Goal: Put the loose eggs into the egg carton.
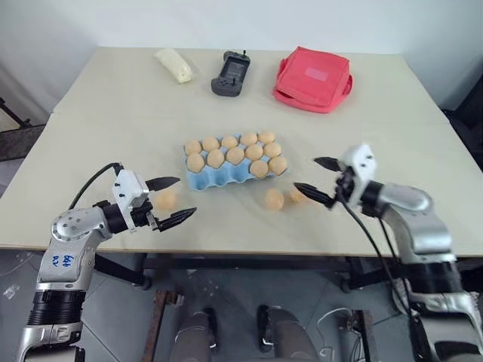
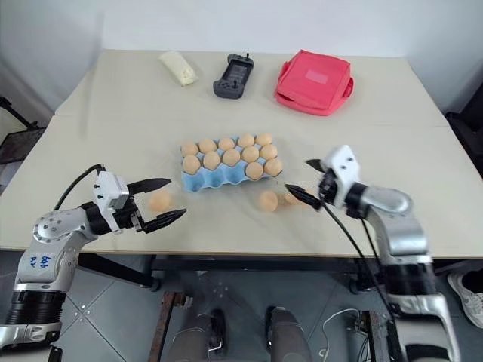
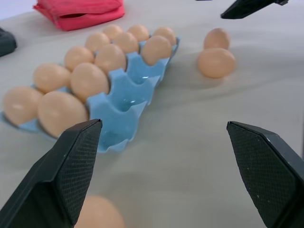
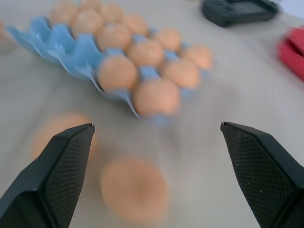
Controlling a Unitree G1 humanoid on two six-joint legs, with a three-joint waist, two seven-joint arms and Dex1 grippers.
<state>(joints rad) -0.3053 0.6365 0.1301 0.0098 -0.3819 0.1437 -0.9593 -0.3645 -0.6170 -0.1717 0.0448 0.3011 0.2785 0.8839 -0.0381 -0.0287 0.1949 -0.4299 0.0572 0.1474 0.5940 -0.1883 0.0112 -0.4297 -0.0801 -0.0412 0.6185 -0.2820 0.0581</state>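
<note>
Twelve smooth tan eggs (image 1: 235, 154) are seated in the light blue moulded carton (image 1: 215, 180); three lie loose beside it on the desk (image 1: 113, 113). Both the left gripper (image 1: 172, 200) and the right gripper (image 1: 319, 178) are held apart, empty. Fragile, slippery shells are judged best pinched gently across the middle.

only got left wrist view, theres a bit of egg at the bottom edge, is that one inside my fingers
Observer: From the head view, that loose egg rests on the table below the open jaws of the left gripper, not gripped.
Operator: and the right gripper, holding anything
Observer: No, the right gripper is open and empty, beside the two other loose eggs.
Operator: carton front row free all along
Observer: No, only three front cups of the egg carton are empty.
</note>
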